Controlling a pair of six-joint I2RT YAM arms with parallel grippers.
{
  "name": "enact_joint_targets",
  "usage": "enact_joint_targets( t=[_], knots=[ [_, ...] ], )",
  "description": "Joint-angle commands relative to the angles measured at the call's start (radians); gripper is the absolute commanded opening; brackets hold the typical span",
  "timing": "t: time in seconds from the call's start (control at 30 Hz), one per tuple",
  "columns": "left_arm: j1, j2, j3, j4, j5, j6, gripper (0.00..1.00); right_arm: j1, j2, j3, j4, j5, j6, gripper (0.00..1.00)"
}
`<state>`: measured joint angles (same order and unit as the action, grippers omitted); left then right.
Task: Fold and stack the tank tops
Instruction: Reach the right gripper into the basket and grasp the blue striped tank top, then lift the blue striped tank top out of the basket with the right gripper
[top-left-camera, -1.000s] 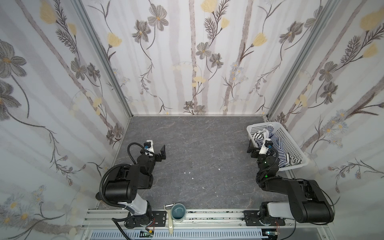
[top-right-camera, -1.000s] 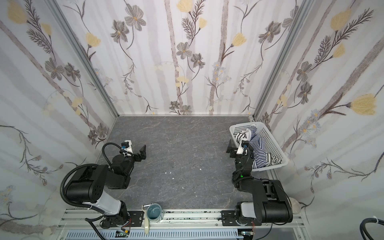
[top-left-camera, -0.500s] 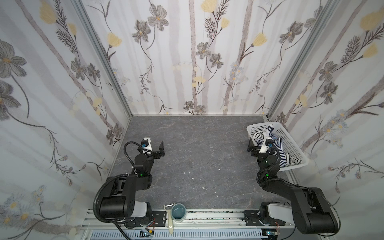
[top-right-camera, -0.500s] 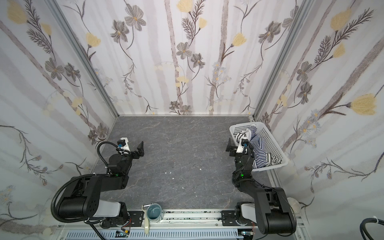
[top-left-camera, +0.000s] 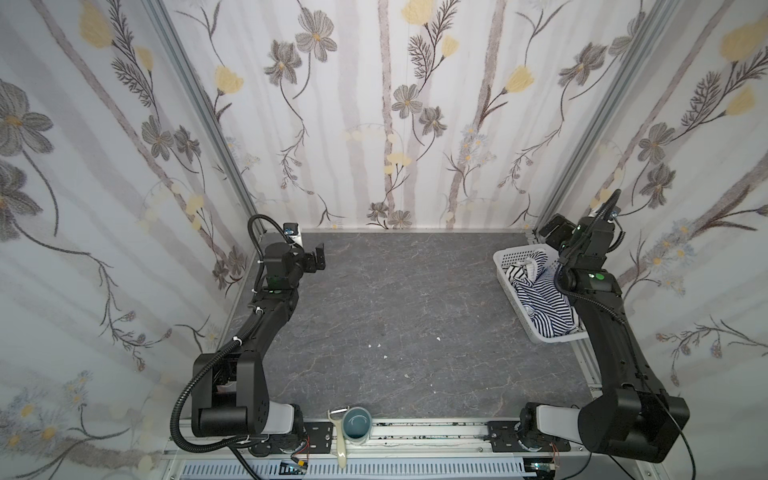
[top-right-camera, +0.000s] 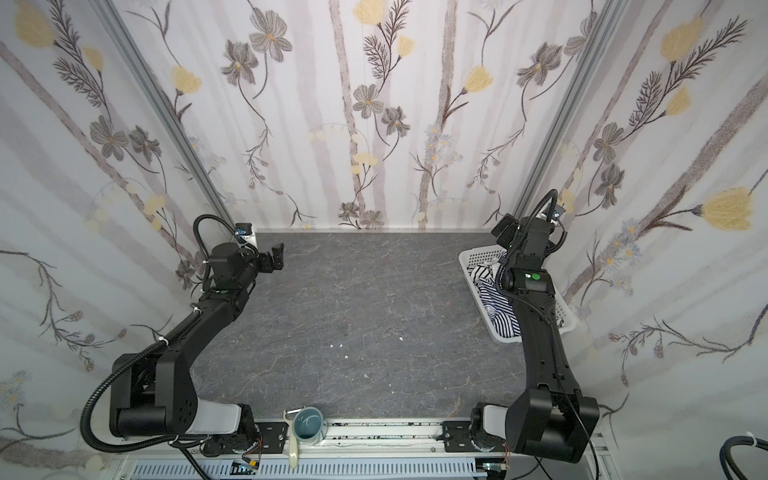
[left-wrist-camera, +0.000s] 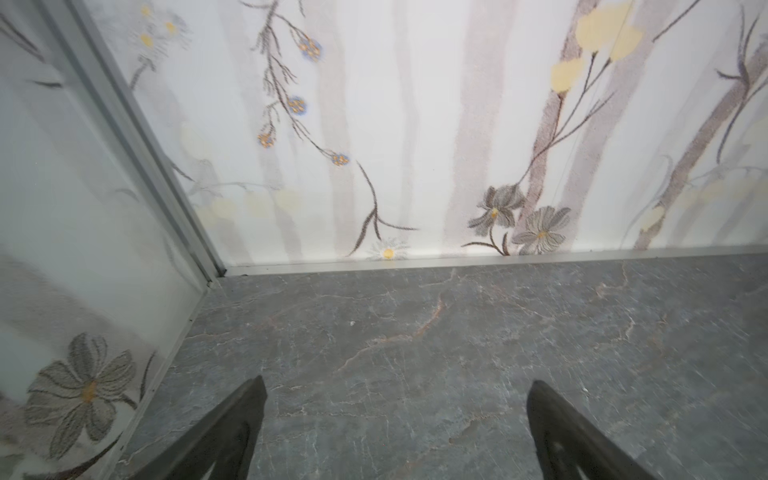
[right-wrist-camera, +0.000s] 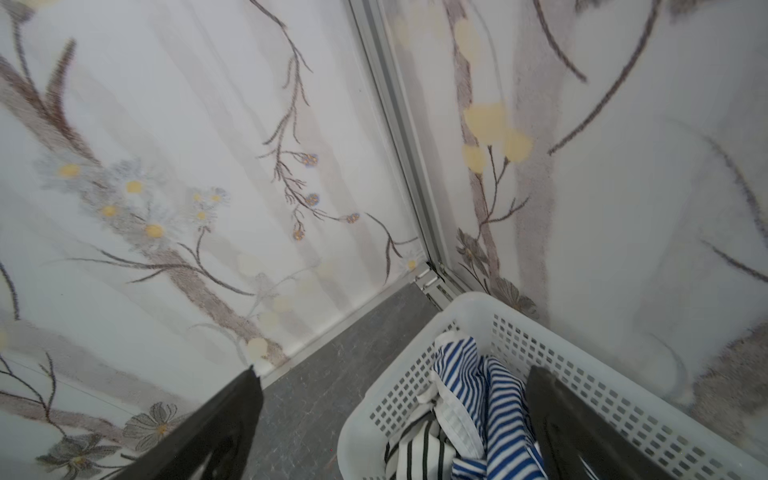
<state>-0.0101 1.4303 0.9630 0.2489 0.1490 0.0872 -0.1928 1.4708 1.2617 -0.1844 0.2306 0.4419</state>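
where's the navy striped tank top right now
In both top views the navy striped tank top lies crumpled in the white basket at the right edge of the table, beside the black-striped tank top.

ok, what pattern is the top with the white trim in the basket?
The tank top has fine blue-and-white stripes; clearest in the right wrist view.

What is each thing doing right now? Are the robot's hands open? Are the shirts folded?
Basket: upright, holding both tops.
Navy-striped tank top: crumpled, unfolded, in basket.
Black-striped tank top: crumpled, unfolded, in basket.
Left gripper: open, empty, over the table.
Right gripper: open, empty, by the basket.
Mug: upright.
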Motion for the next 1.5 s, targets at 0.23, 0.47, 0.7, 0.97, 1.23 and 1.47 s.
enact_joint_targets(
  t=[0.23,0.47,0.7,0.97,1.23,1.47],
  knots=[
    [-0.086,-0.077,-0.071,-0.414,0.108,0.154,1.00,-0.154,0.110,-0.086,-0.231,-0.183,0.110,1.00],
    [-0.125,-0.101,-0.163,-0.424,0.113,0.166,1.00,-0.155,0.074,-0.273,-0.163,-0.135,0.123,1.00],
    [-0.138,-0.062,-0.162,-0.422,0.129,0.142,1.00,-0.155,0.106,-0.354,-0.088,-0.172,0.133,1.00],
    [-0.165,0.028,-0.142,-0.424,0.113,0.134,1.00,-0.167,0.192,-0.376,-0.040,-0.179,0.139,1.00],
    [-0.168,0.025,-0.147,-0.424,0.088,0.137,1.00,-0.175,0.156,-0.405,0.009,-0.312,0.119,0.34],
    [-0.169,0.028,-0.133,-0.425,0.081,0.137,1.00,-0.174,0.011,-0.356,-0.055,-0.385,0.126,0.00]
  ],
)
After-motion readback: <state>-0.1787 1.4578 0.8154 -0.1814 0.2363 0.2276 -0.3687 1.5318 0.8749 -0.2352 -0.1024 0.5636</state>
